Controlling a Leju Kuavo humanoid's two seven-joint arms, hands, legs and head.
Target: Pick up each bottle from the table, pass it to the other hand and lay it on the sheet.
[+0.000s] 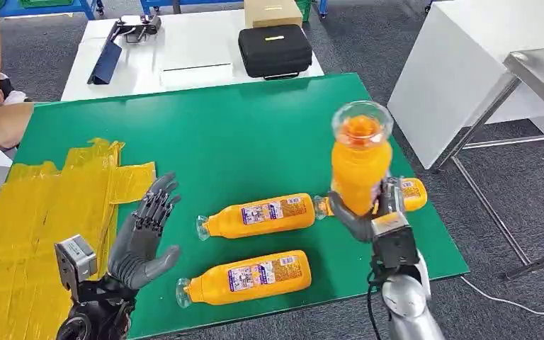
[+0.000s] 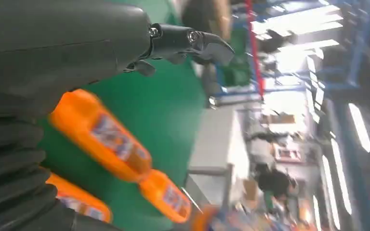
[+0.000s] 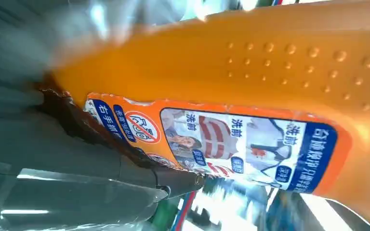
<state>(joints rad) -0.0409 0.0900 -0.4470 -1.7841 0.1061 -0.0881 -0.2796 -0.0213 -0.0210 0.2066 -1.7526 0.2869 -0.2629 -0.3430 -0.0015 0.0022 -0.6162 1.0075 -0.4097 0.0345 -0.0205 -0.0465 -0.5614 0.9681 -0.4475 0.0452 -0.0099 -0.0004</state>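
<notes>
Nearest my camera, the left hand (image 1: 144,237) is raised above the green tabletop (image 1: 241,134), fingers (image 1: 157,200) spread, palm empty, beside the yellow sheet (image 1: 35,212). My right hand (image 1: 368,219) grips one orange bottle (image 1: 358,159) upright, lifted off the tabletop, fingers wrapped around its lower body. Two more bottles lie on their sides: one mid-tabletop (image 1: 258,215), one nearer the front edge (image 1: 248,278). A fourth bottle (image 1: 412,193) lies partly hidden behind the right hand.

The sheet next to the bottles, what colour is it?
Yellow. The crinkled sheet lies on the green table, best seen in the head view.
</notes>
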